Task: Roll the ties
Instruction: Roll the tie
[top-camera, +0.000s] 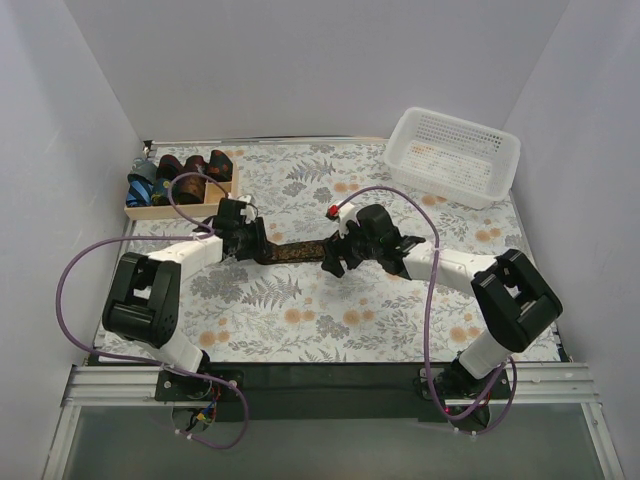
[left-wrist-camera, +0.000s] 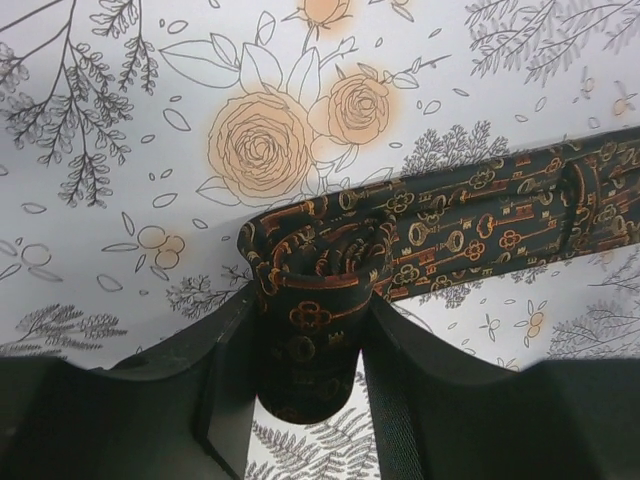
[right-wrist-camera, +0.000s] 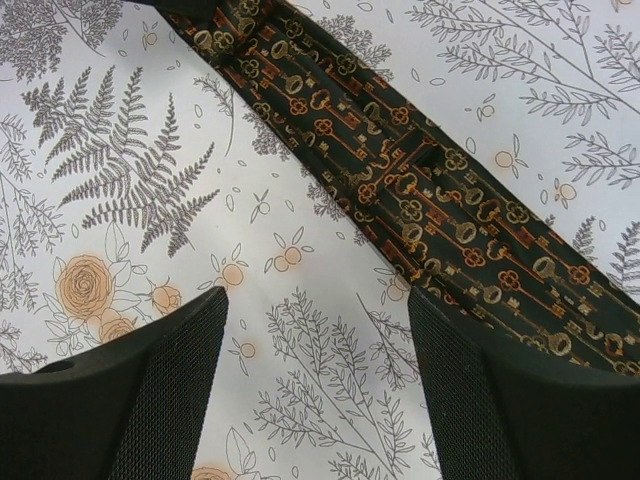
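Rolling so far: you've got a tight coil (left-wrist-camera: 320, 265) started at one end of the dark key-patterned tie (left-wrist-camera: 470, 225), only a few turns by the look of it.
Left claw: your left gripper (left-wrist-camera: 310, 340) is clamped on that coil, a finger pressed to each side.
Right claw: your right gripper (right-wrist-camera: 315, 300) hangs released above the flat stretch, nothing between its fingers but the table (right-wrist-camera: 300, 250).
Where the tie lies: mid-table, stretched between your two grippers, most of its length unrolled.
Already done: several rolled ties (top-camera: 190, 170) sit in the wooden tray (top-camera: 150, 210) at the far left.
Left to do: I'd judge you need to wind up the rest of the strip, then set it with the others.
Basket: the white basket (top-camera: 500, 175) is at the far right; I can't tell whether more ties wait in it.
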